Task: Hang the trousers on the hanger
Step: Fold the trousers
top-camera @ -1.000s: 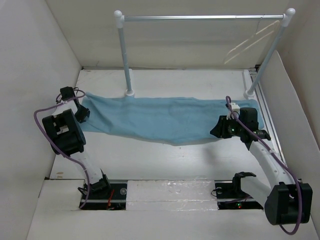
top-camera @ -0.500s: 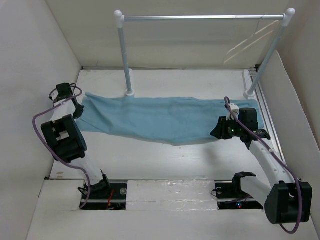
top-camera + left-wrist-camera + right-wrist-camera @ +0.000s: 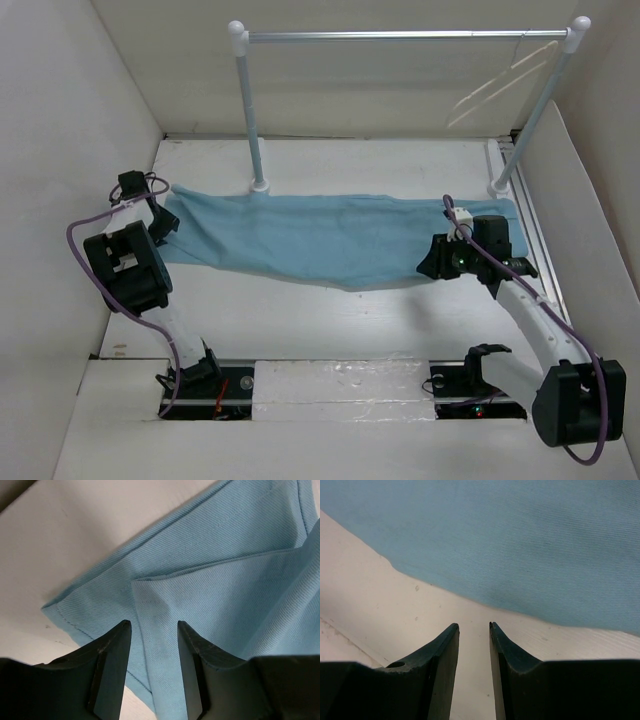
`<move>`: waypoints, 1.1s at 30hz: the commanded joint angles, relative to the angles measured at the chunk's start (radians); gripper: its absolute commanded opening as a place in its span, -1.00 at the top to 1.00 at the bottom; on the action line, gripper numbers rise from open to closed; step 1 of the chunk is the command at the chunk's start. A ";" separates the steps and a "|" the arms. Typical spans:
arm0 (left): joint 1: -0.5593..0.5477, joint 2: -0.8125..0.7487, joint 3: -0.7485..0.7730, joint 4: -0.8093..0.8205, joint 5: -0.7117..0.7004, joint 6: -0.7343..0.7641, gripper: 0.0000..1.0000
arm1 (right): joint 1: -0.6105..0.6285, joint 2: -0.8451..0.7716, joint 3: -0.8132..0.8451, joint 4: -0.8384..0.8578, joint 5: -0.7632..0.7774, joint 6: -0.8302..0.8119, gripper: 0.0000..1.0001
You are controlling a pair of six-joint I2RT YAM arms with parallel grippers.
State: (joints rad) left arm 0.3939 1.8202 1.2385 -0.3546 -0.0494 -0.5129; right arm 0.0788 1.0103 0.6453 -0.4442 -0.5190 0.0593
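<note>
The light blue soft fabric trousers [image 3: 330, 240] are lying flat on the white table [image 3: 380, 580], stretching from one pincer to the other. The left pincer [image 3: 152, 625] is standing with its jaws apart. A hemmed, folded corner of the cloth is lying just in front of its fingertips and partly between them, but the jaws are not pressing on it. The right pincer [image 3: 474, 625] is hovering over bare table with only a narrow gap between its jaws and holding nothing. The near edge of the trousers is running just ahead of its tips.

The thin cream-white plastic triangular hanger [image 3: 485, 84] is hanging from the tall silver-barred rail with white posts [image 3: 400, 35], well beyond the right pincer and above it.

I am judging the cloth to be light, limp and not slippery, so it is likely going to sag and fold wherever it is not supported. The doubled hem at the corner in front of the left pincer is looking like the firmest place to pinch. On the right side, the near edge is lying flat, so a low approach under it is probably needed.
</note>
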 commanded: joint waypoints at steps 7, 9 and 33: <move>0.002 0.033 0.030 0.039 0.037 -0.013 0.42 | 0.062 -0.009 0.017 0.027 0.025 0.010 0.27; 0.002 0.045 0.030 0.039 0.029 -0.012 0.47 | 0.071 -0.018 0.020 0.027 0.028 0.013 0.27; 0.002 -0.073 0.061 -0.050 -0.167 0.011 1.00 | 0.081 0.016 0.057 0.032 0.017 0.002 0.26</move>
State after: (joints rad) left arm 0.3935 1.8320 1.2655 -0.3813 -0.1154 -0.5159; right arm 0.1516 1.0218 0.6613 -0.4435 -0.4896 0.0708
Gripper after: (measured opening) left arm 0.003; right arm 0.367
